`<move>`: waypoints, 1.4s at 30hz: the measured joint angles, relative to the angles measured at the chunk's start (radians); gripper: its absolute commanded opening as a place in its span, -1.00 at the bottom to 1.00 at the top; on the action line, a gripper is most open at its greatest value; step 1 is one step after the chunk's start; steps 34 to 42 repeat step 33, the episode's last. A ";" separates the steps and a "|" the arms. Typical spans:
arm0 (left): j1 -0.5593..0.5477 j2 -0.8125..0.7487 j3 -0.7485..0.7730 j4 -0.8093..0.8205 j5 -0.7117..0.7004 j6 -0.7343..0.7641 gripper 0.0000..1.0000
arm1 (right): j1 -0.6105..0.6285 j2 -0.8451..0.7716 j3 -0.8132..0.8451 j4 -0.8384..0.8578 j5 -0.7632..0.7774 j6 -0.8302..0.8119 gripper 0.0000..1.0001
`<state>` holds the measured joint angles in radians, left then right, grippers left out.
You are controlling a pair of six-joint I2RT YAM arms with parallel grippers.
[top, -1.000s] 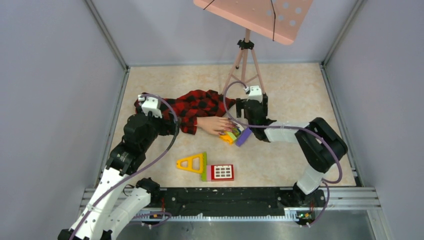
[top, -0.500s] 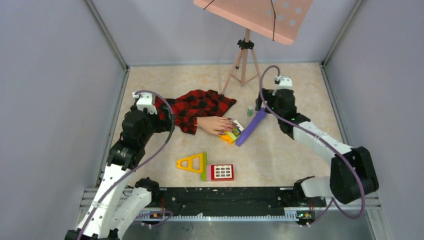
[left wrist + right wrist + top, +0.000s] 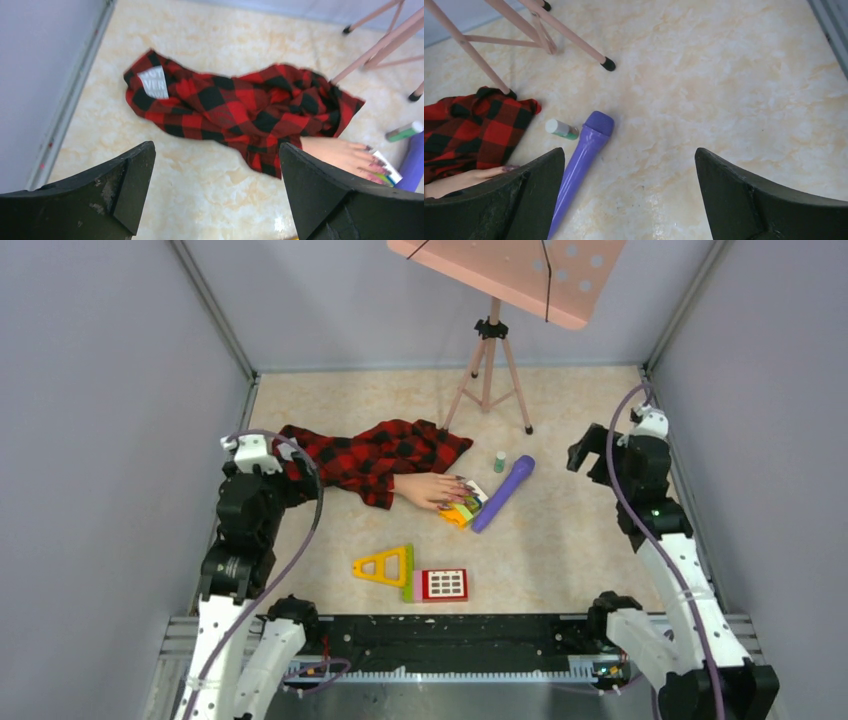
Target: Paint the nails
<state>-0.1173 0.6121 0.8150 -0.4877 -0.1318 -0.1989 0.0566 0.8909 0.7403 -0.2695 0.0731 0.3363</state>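
Nails (image 3: 376,163) dark purple, on fake hand (image 3: 430,490) mid tabletop (image 3: 570,540), beside plaid sleeve (image 3: 385,455). Maybe painted already; too small to tell. Left fingers (image 3: 120,190) apart, empty. Right fingers (image 3: 744,195) apart, empty, well away. White-cap bottle (image 3: 499,461) lies near hand.

A pale beige marbled table (image 3: 580,540) carries a flesh-coloured mannequin hand (image 3: 428,490) in a rumpled red-and-black plaid sleeve (image 3: 385,455), its dark nails (image 3: 368,148) resting on a small pile of coloured blocks (image 3: 465,508). Just right of the blocks lies a purple cylinder (image 3: 503,493), with a small white-capped bottle (image 3: 499,461) beside its far end. Nearer the front lie a yellow triangle frame (image 3: 382,566) and a red window block (image 3: 443,585), and a pink tripod (image 3: 490,365) stands at the back
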 measured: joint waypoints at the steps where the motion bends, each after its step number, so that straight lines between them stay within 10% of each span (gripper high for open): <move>1: 0.000 -0.027 0.010 0.001 -0.003 0.007 0.98 | 0.000 -0.029 0.013 -0.019 0.000 -0.004 0.95; 17: 0.000 -0.333 -0.087 -0.008 -0.052 0.036 0.98 | 0.000 -0.664 -0.306 0.229 0.101 -0.108 0.93; 42: 0.000 -0.333 -0.091 -0.022 -0.063 0.030 0.98 | 0.000 -0.667 -0.314 0.248 0.136 -0.108 0.92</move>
